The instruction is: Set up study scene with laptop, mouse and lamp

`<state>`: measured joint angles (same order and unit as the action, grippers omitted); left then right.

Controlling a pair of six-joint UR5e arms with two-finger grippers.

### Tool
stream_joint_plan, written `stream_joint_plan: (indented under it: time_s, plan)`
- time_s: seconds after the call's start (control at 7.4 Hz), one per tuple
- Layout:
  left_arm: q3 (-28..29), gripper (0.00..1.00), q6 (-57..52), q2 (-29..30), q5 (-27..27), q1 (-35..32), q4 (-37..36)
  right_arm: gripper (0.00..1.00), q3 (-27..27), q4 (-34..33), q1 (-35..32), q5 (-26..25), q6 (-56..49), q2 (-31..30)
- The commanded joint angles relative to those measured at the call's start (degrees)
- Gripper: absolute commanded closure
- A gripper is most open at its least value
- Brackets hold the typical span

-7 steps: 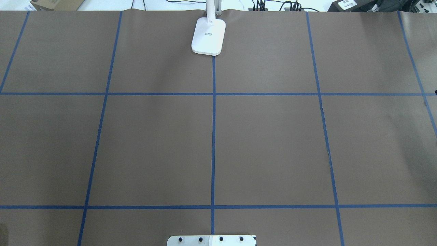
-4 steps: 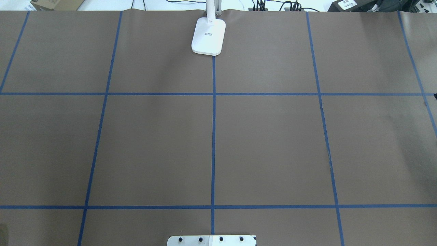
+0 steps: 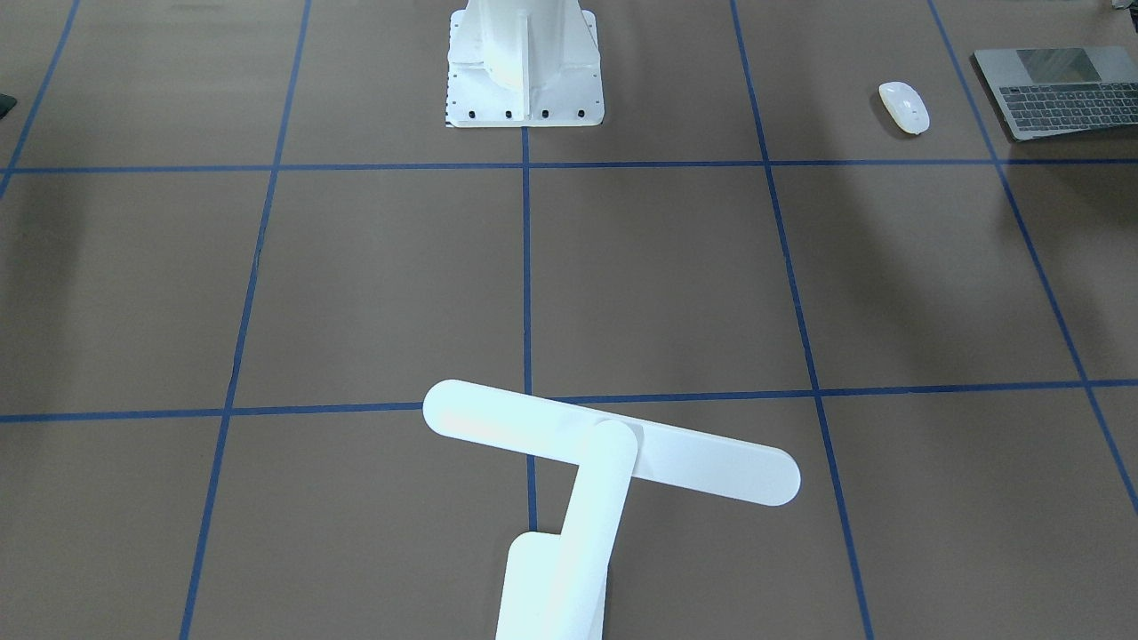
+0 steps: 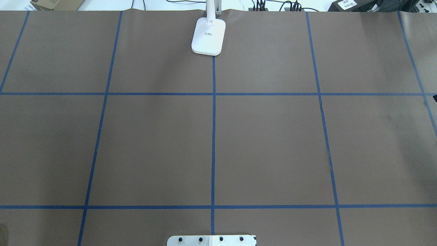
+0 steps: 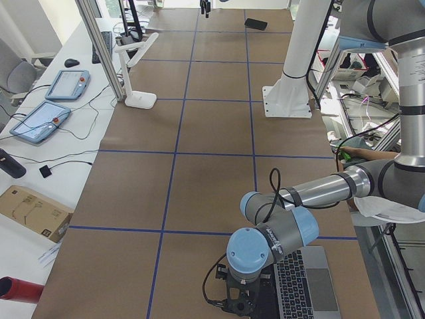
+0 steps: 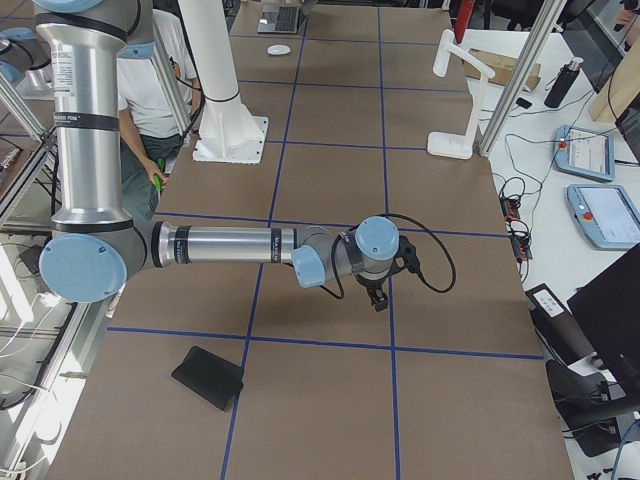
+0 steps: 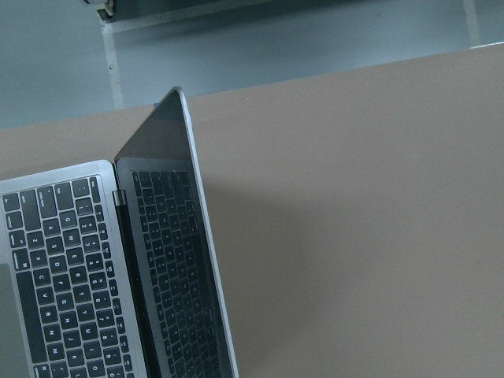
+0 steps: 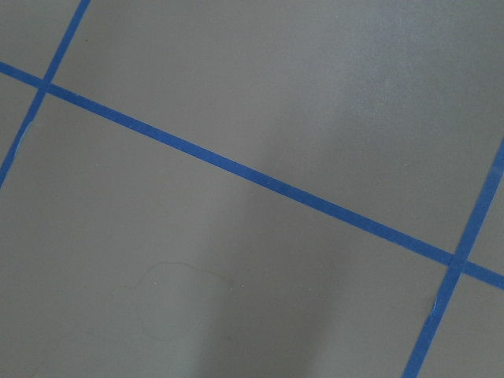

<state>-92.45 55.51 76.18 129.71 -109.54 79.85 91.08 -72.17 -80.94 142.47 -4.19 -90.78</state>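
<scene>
The grey laptop [image 3: 1058,89] lies open at the table's end on my left, near my base side. The left wrist view looks down on its keyboard [image 7: 63,268] and raised screen. The white mouse [image 3: 903,107] lies beside it. The white lamp [image 3: 612,442] stands at the middle of the far edge, and its base shows in the overhead view [image 4: 208,36]. My left gripper [image 5: 234,306] hangs low beside the laptop [image 5: 302,286]; I cannot tell if it is open. My right gripper [image 6: 378,298] hovers over bare table; I cannot tell if it is open.
A black square mat [image 6: 208,377] lies near the table's end on my right. The white bolted mount [image 3: 523,62] stands at the middle of the near edge. Blue tape lines [image 8: 236,169] grid the brown table. Tablets and cables lie beyond the far edge.
A small dark shape at the right edge of the overhead view has shifted slightly toward the near side. The lamp has not moved.
</scene>
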Motion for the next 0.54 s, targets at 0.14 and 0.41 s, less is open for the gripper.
stream_joint_plan:
  time_s: [0.14,0.41]
  plan:
    - [1.0,0.01,3.8,-0.6,2.0,3.0,-0.8,0.01,0.1,0.0,0.0,-0.1,0.0,-0.1]
    - [1.7,0.02,6.2,-0.6,4.2,5.7,-0.9,0.01,0.1,0.0,0.0,-0.3,0.0,0.0]
